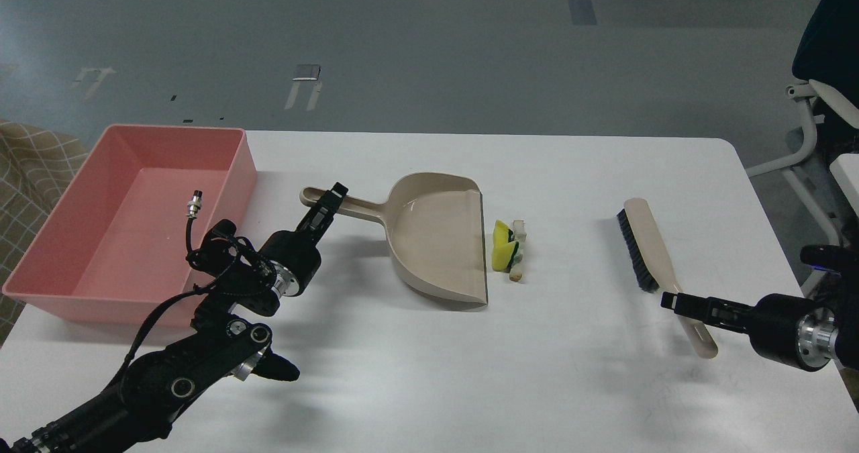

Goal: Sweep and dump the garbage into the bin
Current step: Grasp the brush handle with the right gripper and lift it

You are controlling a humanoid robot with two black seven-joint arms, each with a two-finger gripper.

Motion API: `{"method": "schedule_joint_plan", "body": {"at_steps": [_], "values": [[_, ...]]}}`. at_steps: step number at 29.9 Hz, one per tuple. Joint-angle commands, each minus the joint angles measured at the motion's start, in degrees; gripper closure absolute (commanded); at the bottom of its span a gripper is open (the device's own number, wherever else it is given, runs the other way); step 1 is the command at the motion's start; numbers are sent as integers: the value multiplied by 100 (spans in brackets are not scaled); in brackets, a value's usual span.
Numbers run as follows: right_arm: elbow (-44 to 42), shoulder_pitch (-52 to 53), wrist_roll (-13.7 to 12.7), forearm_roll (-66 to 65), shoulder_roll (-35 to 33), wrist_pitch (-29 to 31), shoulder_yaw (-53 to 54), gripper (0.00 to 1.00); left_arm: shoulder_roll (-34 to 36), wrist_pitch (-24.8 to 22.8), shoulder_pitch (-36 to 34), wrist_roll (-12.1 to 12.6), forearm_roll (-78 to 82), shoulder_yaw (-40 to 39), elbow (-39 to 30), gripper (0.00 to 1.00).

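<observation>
The garbage (504, 252), yellow sponge bits with a green edge and pale beige bits, lies on the white table (470, 372) just right of the open lip of the beige dustpan (439, 238). My left gripper (330, 198) is closed around the dustpan's long handle near its left end. The pink bin (134, 225) stands at the far left, empty. A beige brush with black bristles (647, 245) lies at the right. My right gripper (671, 300) hovers at the brush's handle; its fingers are too thin and dark to tell apart.
An office chair (815, 124) stands off the table's right edge. A checked fabric (27, 164) shows behind the bin at the left. The table's front edge runs close to both arms.
</observation>
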Motion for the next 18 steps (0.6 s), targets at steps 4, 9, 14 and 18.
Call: {"method": "schedule_joint_plan", "body": {"at_steps": [4,9,14,18], "values": [[33,-28,-212,23,70,1,9,52,-18,1,1,0,0,0,0,100],[59,16,-485,49,255,1,17,81,-9,28,-7,0,0,0,0,100],[77,69,-608,58,238,10,26,100,-9,36,1,-9,0,0,-9,100],[165,78,-626,58,185,36,26,100,-9,36,1,0,0,0,-18,100]]}}
